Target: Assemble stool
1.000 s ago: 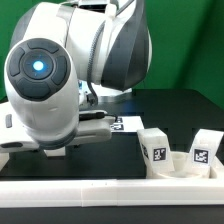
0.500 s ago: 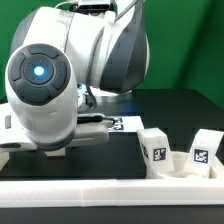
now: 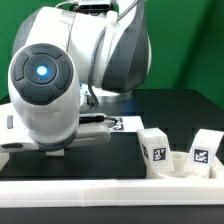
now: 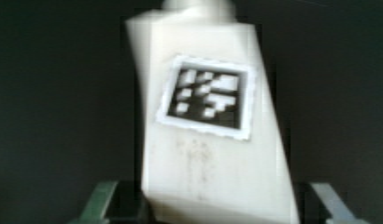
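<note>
End effector [image 4: 214,206] closing on 1 white tagged stool leg [image 4: 191,150], black table [image 4: 46,100] beneath

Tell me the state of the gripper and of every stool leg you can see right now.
gripper: closing on a leg, one finger at each side of it.
that leg: between the gripper's fingers, tag facing the wrist camera; lifted or not, cannot tell.
leg nearer the arm: upright, untouched, tag facing the exterior camera.
leg farthest right: upright, untouched, at the exterior view's right edge.
</note>
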`<state>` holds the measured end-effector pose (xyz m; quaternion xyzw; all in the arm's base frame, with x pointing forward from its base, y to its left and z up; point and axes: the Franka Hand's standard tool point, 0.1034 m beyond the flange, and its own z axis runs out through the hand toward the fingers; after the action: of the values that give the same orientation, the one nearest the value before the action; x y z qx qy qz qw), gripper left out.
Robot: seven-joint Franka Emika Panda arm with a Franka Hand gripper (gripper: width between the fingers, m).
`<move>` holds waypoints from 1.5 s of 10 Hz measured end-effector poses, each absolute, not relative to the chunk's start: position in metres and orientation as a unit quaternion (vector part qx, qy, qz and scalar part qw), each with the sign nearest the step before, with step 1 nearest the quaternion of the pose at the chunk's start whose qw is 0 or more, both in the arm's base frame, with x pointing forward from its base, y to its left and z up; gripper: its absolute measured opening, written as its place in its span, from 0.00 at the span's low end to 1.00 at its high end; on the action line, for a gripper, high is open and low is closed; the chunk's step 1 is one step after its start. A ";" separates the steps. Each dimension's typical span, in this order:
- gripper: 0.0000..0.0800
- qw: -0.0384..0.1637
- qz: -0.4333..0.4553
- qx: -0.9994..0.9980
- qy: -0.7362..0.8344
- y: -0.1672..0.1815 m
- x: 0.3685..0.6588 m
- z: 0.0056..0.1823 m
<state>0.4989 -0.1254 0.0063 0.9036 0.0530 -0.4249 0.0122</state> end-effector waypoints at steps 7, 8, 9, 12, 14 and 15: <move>0.40 0.005 -0.404 0.913 0.056 -0.112 0.516 0.041; 0.40 0.005 -0.391 0.918 0.060 -0.102 0.523 0.059; 0.41 0.017 -0.392 0.919 0.029 -0.088 0.526 0.082; 0.41 0.028 -0.379 0.925 0.018 -0.075 0.536 0.104; 0.41 0.030 -0.354 0.934 0.020 -0.076 0.545 0.103; 0.41 0.032 -0.318 0.947 0.023 -0.077 0.552 0.102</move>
<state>0.5520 -0.0774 0.1017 0.9472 0.0230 -0.3183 0.0322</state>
